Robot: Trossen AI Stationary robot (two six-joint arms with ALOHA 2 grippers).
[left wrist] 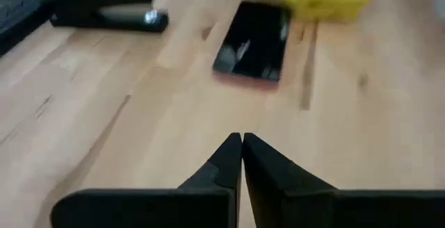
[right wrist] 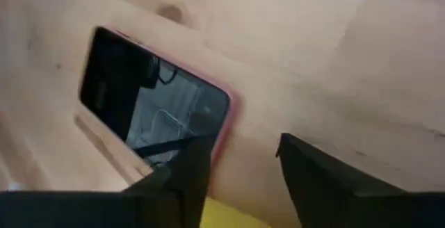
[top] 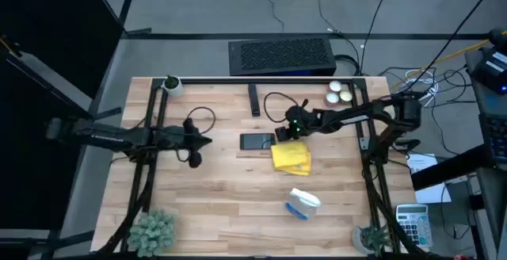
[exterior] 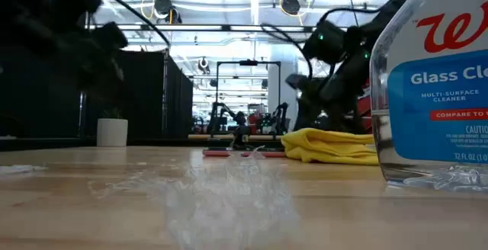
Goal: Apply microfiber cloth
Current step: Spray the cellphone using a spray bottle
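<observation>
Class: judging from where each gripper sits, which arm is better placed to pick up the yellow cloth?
Probably the right: its open gripper hovers at the microfiber cloth beside the phone; the left gripper, shut, waits beyond the phone.

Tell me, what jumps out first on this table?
The bright yellow microfiber cloth lies crumpled near the table's middle, just right of a black phone in a pink case. The right gripper hovers with open jaws over the gap between them, while the left gripper waits shut farther left. A glass cleaner bottle lies nearer the front edge.
</observation>
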